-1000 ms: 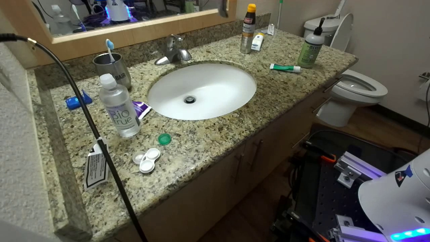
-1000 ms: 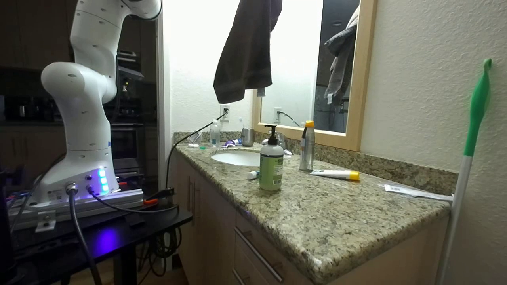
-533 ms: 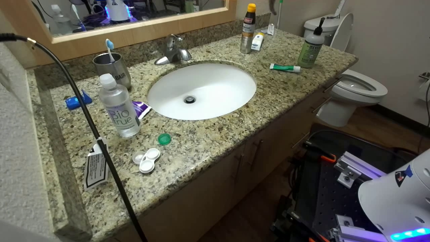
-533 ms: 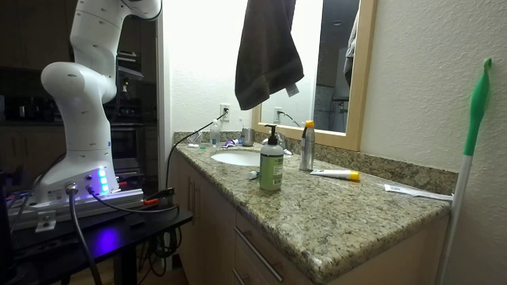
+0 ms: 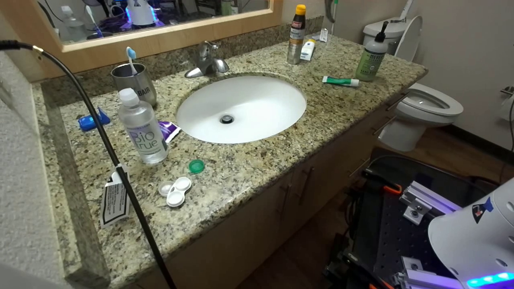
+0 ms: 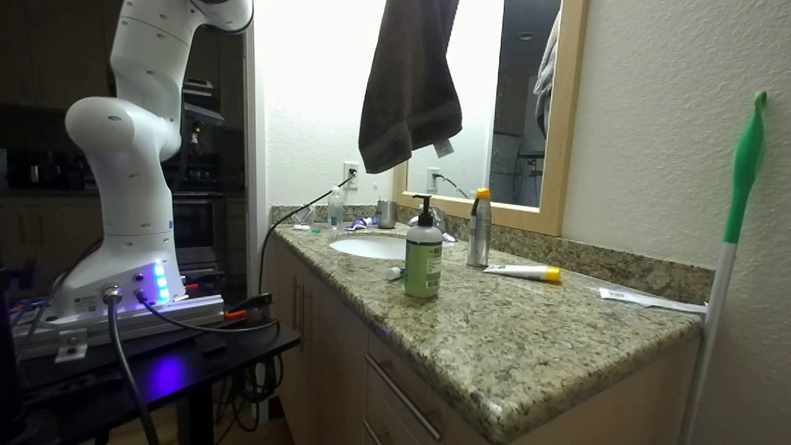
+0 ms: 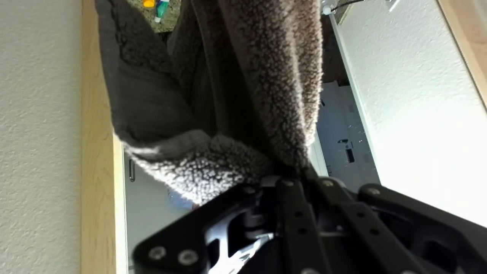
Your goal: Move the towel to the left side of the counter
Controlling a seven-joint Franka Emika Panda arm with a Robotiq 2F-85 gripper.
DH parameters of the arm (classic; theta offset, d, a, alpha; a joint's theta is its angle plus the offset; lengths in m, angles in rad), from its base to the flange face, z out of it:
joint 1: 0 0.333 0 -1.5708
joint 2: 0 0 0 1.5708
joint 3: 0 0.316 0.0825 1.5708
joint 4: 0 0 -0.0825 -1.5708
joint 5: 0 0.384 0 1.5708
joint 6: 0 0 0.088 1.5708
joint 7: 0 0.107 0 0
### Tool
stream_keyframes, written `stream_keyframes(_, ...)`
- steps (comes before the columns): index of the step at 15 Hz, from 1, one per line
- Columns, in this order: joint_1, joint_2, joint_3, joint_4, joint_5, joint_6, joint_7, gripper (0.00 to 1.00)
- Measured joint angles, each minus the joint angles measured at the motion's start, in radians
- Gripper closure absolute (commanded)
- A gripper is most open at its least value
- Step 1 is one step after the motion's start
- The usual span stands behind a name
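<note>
Evidently, the black two-fingered tool [image 7: 295, 176] pinches the dark grey-brown fleecy towel [image 6: 408, 93], hanging beneath it, clear of the speckled granite bench [image 6: 488, 346]; slow, high travel should spare the transparent plastic bottle [image 5: 143, 130].
</note>
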Motion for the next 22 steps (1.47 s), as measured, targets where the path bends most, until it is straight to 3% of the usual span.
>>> stream_keyframes(6,0.048,0.001,0.000,0.000,0.002,0.000,-0.029,0.94)
stream_keyframes(22,0.051,0.001,0.000,0.000,0.002,0.000,-0.030,0.94)
